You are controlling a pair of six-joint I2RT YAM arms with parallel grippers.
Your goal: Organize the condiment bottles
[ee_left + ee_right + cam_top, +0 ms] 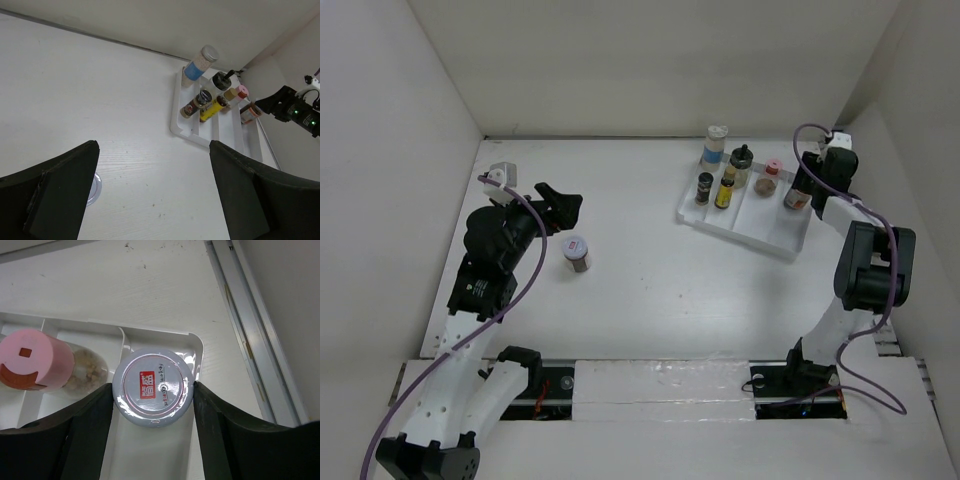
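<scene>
Right fingers [227,440] on upright bottle [153,387], lid up

Our left arm [490,260] bends high at the left, its black left tool [563,205] gaping, empty. Our right arm [865,265] stretches far right, its right tool [153,392] clamped on a silver-lidded bottle [153,382].

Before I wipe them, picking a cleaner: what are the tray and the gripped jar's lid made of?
Tray: likely white plastic, glossy; thin moulded rim and dividers. Jar lid: silvery, shiny, with glare streaks; metal or metallised plastic, cannot tell which.
</scene>
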